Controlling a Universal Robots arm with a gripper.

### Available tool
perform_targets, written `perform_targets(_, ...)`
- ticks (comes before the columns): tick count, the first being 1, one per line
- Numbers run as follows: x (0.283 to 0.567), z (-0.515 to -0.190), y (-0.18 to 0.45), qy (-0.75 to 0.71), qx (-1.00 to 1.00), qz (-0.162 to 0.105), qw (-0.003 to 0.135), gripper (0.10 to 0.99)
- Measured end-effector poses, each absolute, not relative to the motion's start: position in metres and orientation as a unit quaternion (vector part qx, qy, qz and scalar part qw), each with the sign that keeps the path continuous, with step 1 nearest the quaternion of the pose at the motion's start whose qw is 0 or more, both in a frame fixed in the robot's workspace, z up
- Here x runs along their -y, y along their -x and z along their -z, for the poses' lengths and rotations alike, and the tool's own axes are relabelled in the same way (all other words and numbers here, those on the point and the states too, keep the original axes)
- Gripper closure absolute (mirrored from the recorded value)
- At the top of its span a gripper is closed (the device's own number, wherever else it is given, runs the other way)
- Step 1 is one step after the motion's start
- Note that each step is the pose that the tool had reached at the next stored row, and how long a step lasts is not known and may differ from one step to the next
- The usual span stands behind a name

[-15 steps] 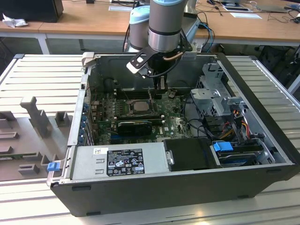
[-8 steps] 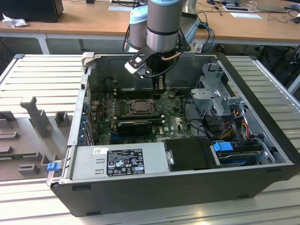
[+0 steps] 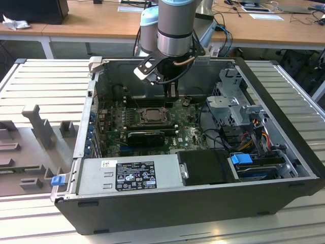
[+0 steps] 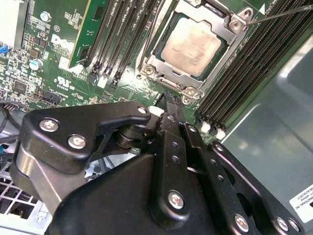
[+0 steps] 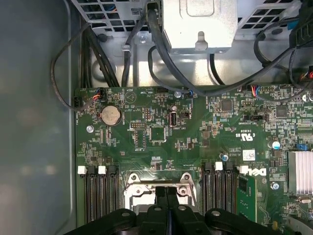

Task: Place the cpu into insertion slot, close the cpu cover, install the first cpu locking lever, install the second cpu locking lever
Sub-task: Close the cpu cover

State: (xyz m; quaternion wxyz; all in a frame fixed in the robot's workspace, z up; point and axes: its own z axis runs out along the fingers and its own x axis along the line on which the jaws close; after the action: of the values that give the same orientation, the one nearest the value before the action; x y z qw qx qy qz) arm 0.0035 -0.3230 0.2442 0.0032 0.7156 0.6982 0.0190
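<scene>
Pincer (image 4: 168,98) fingers are pressing flat against each other with nothing between them. In the second wrist view we are seeing the tips hanging just beside a corner of the cpu cover (image 4: 164,73); whether they are touching it, we cannot tell. The cover is lying flat around the cpu (image 4: 193,46), and together they are hiding the insertion slot beneath. A thin wire lever (image 4: 281,13) is running off the frame, its end cut off. Around it the motherboard (image 5: 161,132) is lying inside the open computer case (image 3: 203,203), which is resting on the bench (image 3: 40,81).
</scene>
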Motion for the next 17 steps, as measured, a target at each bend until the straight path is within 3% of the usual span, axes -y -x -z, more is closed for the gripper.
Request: perform_targets(17,0.323,-0.241,0.034,-0.716,-0.698,-0.023,0.007,0.980)
